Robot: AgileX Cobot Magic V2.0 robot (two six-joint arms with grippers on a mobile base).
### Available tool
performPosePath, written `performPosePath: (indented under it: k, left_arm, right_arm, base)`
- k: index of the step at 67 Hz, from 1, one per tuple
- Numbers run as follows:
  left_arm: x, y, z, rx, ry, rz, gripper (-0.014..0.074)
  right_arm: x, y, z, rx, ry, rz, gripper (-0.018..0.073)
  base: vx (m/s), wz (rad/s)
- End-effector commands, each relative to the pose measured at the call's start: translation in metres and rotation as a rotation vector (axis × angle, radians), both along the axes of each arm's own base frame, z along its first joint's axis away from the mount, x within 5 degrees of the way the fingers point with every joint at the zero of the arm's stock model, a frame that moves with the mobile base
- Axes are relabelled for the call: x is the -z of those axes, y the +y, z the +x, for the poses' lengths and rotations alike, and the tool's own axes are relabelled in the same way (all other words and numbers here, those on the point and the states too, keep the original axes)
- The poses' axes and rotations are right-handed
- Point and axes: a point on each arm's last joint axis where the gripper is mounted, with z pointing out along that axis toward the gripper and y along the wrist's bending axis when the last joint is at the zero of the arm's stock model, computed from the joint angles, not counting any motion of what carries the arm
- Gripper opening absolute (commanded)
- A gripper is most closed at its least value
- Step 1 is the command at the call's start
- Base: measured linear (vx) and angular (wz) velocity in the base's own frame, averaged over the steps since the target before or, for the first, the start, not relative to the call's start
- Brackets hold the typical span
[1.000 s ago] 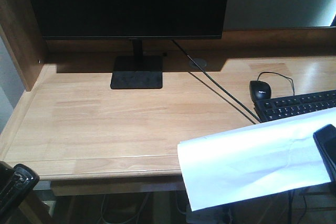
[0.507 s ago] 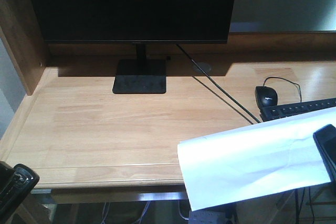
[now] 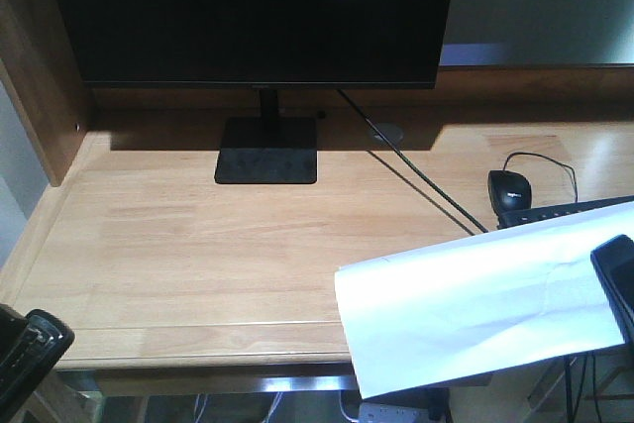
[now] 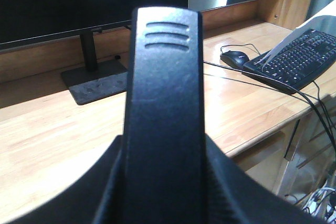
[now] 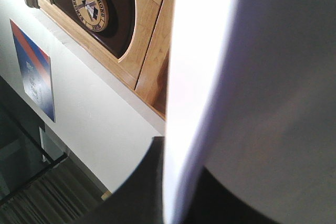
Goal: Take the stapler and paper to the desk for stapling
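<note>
A wide light-wood desk (image 3: 198,245) with plank seams fills the front view, closed in by a wood side panel (image 3: 30,66) on the left and a wood back ledge (image 3: 535,81), with pale wall above the ledge on the right. At the back edge stands a large black flat monitor (image 3: 258,17) on a square black foot (image 3: 265,151). A thin black cable (image 3: 416,180) runs diagonally toward the right side, where a black mouse (image 3: 508,188) lies just beside a black keyboard (image 3: 565,213).

The plain white sheet of paper (image 3: 466,314) is held above the front right corner, pinched in the right gripper (image 3: 618,279). The small black stapler (image 4: 164,77) sits clamped in the left gripper (image 4: 164,171), off the front left corner.

The right wrist view shows a wooden shelf unit (image 5: 142,35) and a blue-and-red poster (image 5: 34,77) on a white wall.
</note>
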Motion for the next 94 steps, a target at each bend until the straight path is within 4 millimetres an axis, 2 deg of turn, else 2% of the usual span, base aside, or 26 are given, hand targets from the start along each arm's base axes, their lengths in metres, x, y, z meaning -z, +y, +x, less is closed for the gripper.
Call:
performPosePath:
  k: [1, 94]
  left_arm:
    - [-0.0196, 0.001, 0.0017, -0.022, -0.108, -0.083, -0.0007]
    - [-0.0196, 0.001, 0.0017, -0.022, -0.108, -0.083, -0.0007]
  right_arm:
    - [-0.0026, -0.0006, -0.0031, -0.011, -0.046, 0.029, -0.0009]
    - [-0.0026, -0.0006, -0.0031, -0.011, -0.046, 0.029, -0.0009]
  base:
    - [0.02, 0.0]
    - [0.0, 0.0]
